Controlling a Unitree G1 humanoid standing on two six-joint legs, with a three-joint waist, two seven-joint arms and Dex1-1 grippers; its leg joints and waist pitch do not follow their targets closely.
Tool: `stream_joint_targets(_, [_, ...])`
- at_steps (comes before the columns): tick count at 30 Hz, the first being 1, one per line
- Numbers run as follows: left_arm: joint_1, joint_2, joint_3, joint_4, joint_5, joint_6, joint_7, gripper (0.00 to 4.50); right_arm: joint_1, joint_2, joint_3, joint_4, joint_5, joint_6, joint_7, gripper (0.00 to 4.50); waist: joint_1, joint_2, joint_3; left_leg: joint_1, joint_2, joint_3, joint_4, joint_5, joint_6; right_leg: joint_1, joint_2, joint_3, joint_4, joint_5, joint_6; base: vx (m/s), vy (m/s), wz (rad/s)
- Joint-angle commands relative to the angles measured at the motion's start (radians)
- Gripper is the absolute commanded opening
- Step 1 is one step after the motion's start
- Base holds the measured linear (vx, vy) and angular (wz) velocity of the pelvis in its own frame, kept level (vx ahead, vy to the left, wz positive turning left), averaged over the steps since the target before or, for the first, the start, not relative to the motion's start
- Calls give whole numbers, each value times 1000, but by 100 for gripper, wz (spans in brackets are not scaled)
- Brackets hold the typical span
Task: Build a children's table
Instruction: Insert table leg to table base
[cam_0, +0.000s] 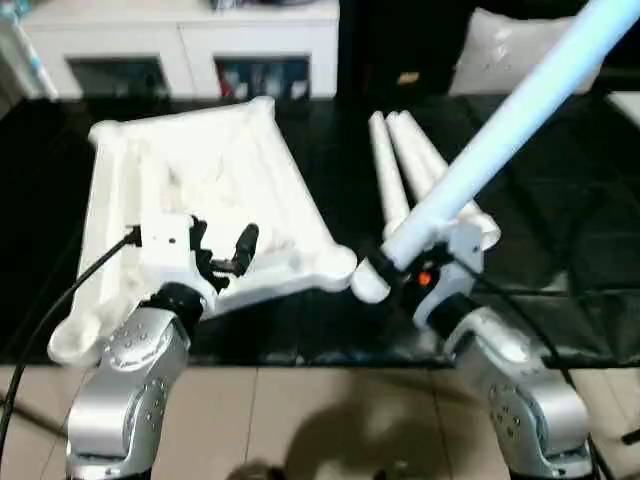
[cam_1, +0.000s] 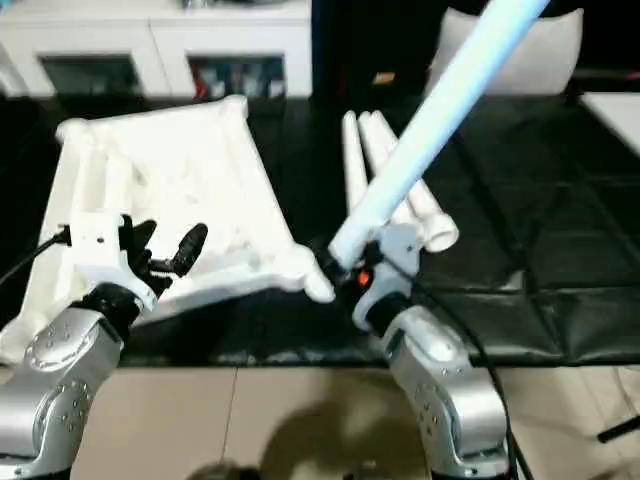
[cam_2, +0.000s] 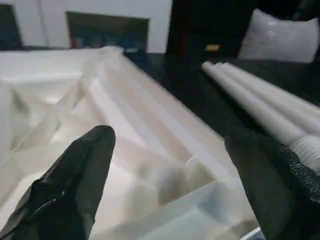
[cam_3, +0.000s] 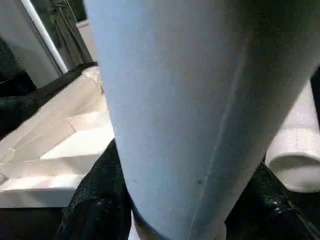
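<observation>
The tabletop (cam_0: 200, 190) lies underside up on the black surface (cam_0: 560, 200), a white cabinet (cam_0: 180, 40) behind it. The left gripper (cam_0: 222, 250) hovers over its near edge, fingers spread and empty. Right of it lie spare legs (cam_0: 405, 165). The right gripper (cam_0: 425, 262) clamps one leg (cam_0: 520, 110), which slants up across a cushion (cam_0: 510, 50).

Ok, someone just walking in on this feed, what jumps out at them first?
Probably the long white tapered leg, clamped in the right claw and slanting up and away to the right, its lower end beside the near corner socket of the white ribbed plastic tabletop lying underside up on the black surface. The left claw hangs open above that tabletop, with more white legs lying alongside.
</observation>
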Motion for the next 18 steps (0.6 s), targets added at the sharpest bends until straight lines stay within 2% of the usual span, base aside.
stream_joint_targets(1, [10,1,-8,-11,8,0,7,407,-15,-9,11,-24,-10,6,18,191,-1,11,-48,-64,8,-37,-129,-685,-15,108,-52,-2,-43,-669,-20,33,24,59])
stream_joint_targets(2, [9,-2,-11,-9,9,1,8,407,-19,-19,15,-25,-11,12,23,191,-9,-3,-47,-50,0,-42,-104,-622,9,91,-75,7,-85,-690,-22,33,24,59])
stream_joint_targets(3, [8,-5,-15,-5,12,0,7,407,-21,-37,25,-25,-20,11,33,191,-27,-6,-51,62,18,-22,-11,-492,4,13,-109,45,-162,-829,-62,13,-8,60])
stream_joint_targets(4, [9,-8,-18,-3,13,0,8,407,-19,-46,29,-27,-19,13,40,191,-24,-23,-27,89,16,-20,20,-498,4,-9,-113,22,-186,-866,-89,29,4,33])
stream_joint_targets(5, [9,-9,-21,-2,15,-1,7,407,-18,-51,29,-28,-17,14,44,191,-18,-5,-26,60,36,-23,-32,-505,-25,35,-75,12,-160,-782,-104,29,4,33])
stream_joint_targets(6, [8,-8,-25,-1,18,-3,5,407,-18,-54,28,-28,-13,15,45,191,-32,7,-28,85,66,-53,-76,-682,-67,27,-28,-5,-116,-593,-106,82,40,5])
stream_joint_targets(7, [10,-7,-30,-3,20,-1,5,407,-17,-56,23,-29,-9,19,46,191,-48,24,-41,118,95,-96,-117,-808,-91,23,-5,-3,-54,-359,-120,123,57,0])
stream_joint_targets(8, [12,-6,-35,-7,23,1,6,407,-16,-60,20,-30,-5,23,48,191,-58,23,-43,123,104,-114,-131,-818,-84,20,0,-1,-25,-252,-118,123,57,0])
stream_joint_targets(9, [13,-7,-40,-14,28,0,7,407,-16,-72,20,-31,1,26,58,191,-64,18,-49,134,112,-127,-140,-803,-64,14,1,1,-5,-164,-109,129,45,0])
stream_joint_targets(10, [14,-8,-40,-18,28,1,9,407,-16,-79,20,-30,-1,26,62,191,-87,10,-58,160,122,-147,-136,-685,52,-19,-11,14,25,-19,-60,141,11,4])
stream_joint_targets(11, [14,-8,-39,-20,28,2,9,407,-17,-82,20,-27,-3,26,63,191,-91,3,-61,159,113,-141,-127,-624,103,-23,-19,21,18,0,-46,141,11,4])
stream_joint_targets(12, [19,-5,-37,-22,30,-1,11,407,-20,-91,22,-21,-11,20,71,191,-84,-36,-57,102,61,-79,-97,-550,153,14,-58,55,-55,-1,-68,148,-45,13])
stream_joint_targets(13, [20,-6,-34,-19,31,-2,15,407,-25,-97,22,-14,-13,16,73,191,-55,-73,-79,-23,-43,-5,26,-304,175,153,-108,141,-111,-82,-138,156,-62,8])
stream_joint_targets(14, [21,-6,-33,-19,31,-1,16,407,-26,-98,22,-13,-13,16,73,191,-27,-56,-87,-64,-27,-22,82,-181,181,191,-177,176,-131,-148,-170,156,-62,8])
stream_joint_targets(15, [21,-7,-32,-19,31,-1,17,407,-27,-99,22,-12,-13,16,72,191,-17,-52,-91,-90,-11,-36,109,-115,176,198,-198,192,-131,-140,-199,164,-31,-9])
stream_joint_targets(16, [22,-8,-30,-19,33,-4,20,407,-31,-105,23,-8,-21,10,72,191,-12,-38,-97,-114,3,-51,69,56,148,175,-122,123,-92,-6,-243,152,-17,-9])
stream_joint_targets(17, [27,-12,-24,-18,35,-10,22,407,-38,-115,19,-4,-25,-6,82,191,-14,-29,-96,-101,9,-49,23,143,162,153,-78,83,-67,94,-238,152,-17,-9])
stream_joint_targets(18, [27,-12,-24,-18,35,-10,22,407,-38,-115,19,-4,-25,-6,82,191,-31,16,-107,-25,30,-63,-18,321,207,104,-3,12,-22,187,-192,110,-9,-8])
